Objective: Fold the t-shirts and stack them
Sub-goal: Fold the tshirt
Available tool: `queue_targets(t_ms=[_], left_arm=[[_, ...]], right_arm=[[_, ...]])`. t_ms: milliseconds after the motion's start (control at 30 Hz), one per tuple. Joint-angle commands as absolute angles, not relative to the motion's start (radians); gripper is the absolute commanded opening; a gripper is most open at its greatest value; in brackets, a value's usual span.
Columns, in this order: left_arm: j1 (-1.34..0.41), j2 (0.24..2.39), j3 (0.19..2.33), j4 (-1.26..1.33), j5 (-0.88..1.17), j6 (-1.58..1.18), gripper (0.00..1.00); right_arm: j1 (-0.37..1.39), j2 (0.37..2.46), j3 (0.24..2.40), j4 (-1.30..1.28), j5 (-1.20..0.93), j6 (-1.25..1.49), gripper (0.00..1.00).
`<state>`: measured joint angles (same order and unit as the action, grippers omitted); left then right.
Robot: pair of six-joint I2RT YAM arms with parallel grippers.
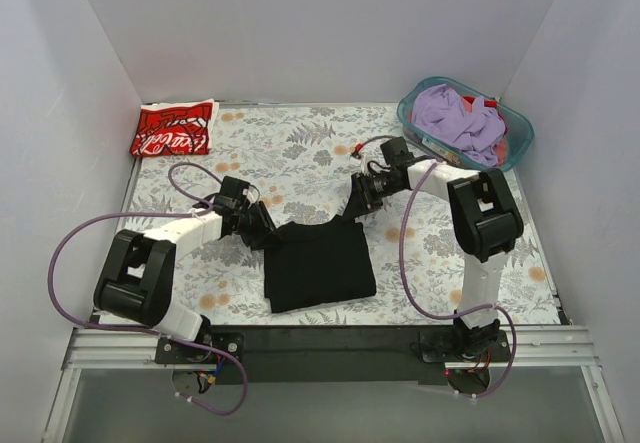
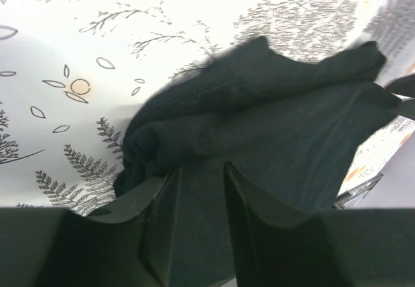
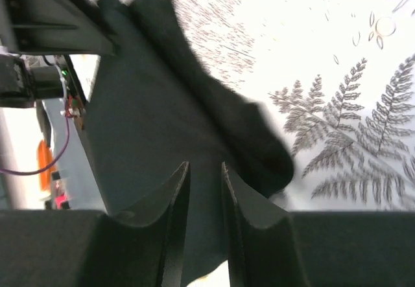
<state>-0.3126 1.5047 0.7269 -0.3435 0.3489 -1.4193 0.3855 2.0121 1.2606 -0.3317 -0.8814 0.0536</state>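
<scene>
The left claw [image 2: 200, 178] sits over the far-left corner of the black t-shirt [image 1: 320, 263]. Its two fingers stand a narrow gap apart, and dark cloth fills that gap. Whether the cloth is pinched or only lies beneath the fingers cannot be told. The right claw [image 3: 205, 170] is at the shirt's far-right corner in much the same state: a slim gap between the fingers, black fabric showing through it, grip uncertain. The black t-shirt lies folded into a rough square at the middle of the fern-printed surface [image 1: 300, 143], between the two arms. The red t-shirt [image 1: 173, 129] lies folded in the far-left corner, well apart from the black one. It carries white script lettering that is too small to read. Only the overhead view shows the red shirt, and only there can the teal basket [image 1: 403, 115] be seen, in the far-right corner with purple cloth [image 1: 455, 118] heaped in it. The left wrist view shows what the overhead does not: the corner of the black shirt is bunched into soft rolled layers. The right wrist view shows a rumpled edge of the shirt raised off the surface just beside the fingers.
</scene>
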Motion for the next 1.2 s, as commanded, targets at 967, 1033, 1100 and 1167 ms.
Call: queue_targets(t_ms=[967,1033,1100,1167], left_arm=[[-0.179,1.806,1.049,-0.227,0.383,-1.465,0.29],[-0.186,1.773,1.071,-0.261,0.388,-1.44,0.36],[-0.195,1.686,1.057,-0.281,0.384,-1.427,0.51],[-0.224,1.616,1.036,-0.323,0.373,-1.416,0.55]], right_arm=[[0.293,2.018,1.215,0.029,-0.976,0.377,0.34],[0.295,1.971,1.203,0.029,-0.979,0.393,0.35],[0.302,1.89,1.151,0.031,-0.979,0.4,0.37],[0.322,1.812,1.1,0.034,-0.986,0.4,0.41]])
